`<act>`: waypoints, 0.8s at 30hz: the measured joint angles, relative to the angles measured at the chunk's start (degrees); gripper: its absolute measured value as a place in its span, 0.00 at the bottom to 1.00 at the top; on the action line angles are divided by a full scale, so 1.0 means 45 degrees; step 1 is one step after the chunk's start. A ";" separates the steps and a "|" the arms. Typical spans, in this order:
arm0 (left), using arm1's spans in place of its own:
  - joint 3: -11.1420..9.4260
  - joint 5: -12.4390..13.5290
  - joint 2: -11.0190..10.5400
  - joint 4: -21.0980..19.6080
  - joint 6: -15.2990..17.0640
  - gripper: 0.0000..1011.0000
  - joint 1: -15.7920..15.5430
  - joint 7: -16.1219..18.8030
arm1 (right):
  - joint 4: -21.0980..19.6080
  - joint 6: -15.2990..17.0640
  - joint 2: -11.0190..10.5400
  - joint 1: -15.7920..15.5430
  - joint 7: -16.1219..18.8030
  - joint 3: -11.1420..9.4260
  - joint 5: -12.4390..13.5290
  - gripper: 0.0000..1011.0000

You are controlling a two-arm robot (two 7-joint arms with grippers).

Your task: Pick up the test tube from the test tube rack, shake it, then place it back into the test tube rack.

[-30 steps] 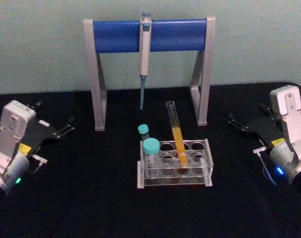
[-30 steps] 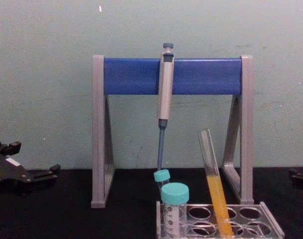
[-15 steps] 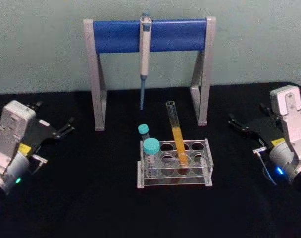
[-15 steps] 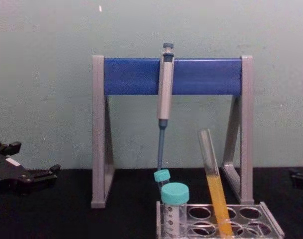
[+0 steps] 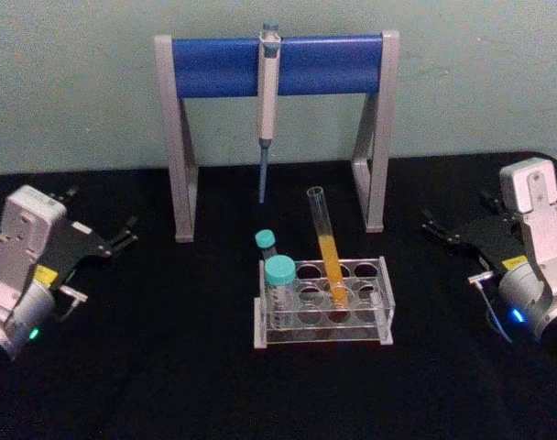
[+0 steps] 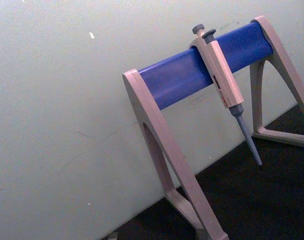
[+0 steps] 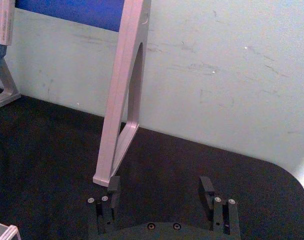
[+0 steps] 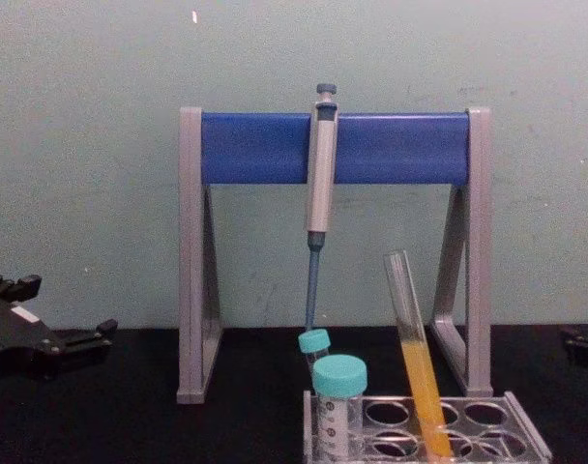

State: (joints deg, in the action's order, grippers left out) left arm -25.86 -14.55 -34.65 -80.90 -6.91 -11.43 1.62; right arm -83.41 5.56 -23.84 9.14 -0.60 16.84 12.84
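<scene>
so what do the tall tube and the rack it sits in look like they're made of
The test tube looks like clear glass: thin, glossy wall, orange-yellow liquid showing through. The test tube rack looks like clear moulded plastic: see-through plates with bright edges. Either could be another clear material.

Head cam looks fwd and down from high up, taking in the black table (image 5: pixel 169 367), the test tube rack (image 5: pixel 322 302) at centre and the pipette stand (image 5: pixel 277 66) behind it; chest cam sits lower and nearer, facing the same stand (image 8: pixel 335 147) head-on w/ the rack (image 8: pixel 425 425) at its bottom edge. Left wrist cam looks tilted at the stand (image 6: pixel 202 62) and wall; right wrist cam looks past its right gripper (image 7: pixel 162 192) at one stand leg (image 7: pixel 124 100).
</scene>
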 joint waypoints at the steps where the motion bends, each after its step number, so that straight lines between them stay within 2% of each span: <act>1: 0.0000 0.0000 0.0000 0.0000 0.0000 0.99 0.0000 0.0000 | 0.0000 -0.0001 0.0000 0.0000 0.0000 0.0000 0.0000 0.99; 24: 0.0000 0.0001 0.0000 0.0000 0.0000 0.99 0.0000 0.0001 | 0.0000 0.0000 0.0000 0.0000 0.0000 0.0000 -0.0001 0.99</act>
State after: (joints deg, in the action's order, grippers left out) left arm -25.86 -14.55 -34.65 -80.90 -6.91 -11.43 1.62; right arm -83.41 5.55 -23.84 9.14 -0.60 16.84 12.84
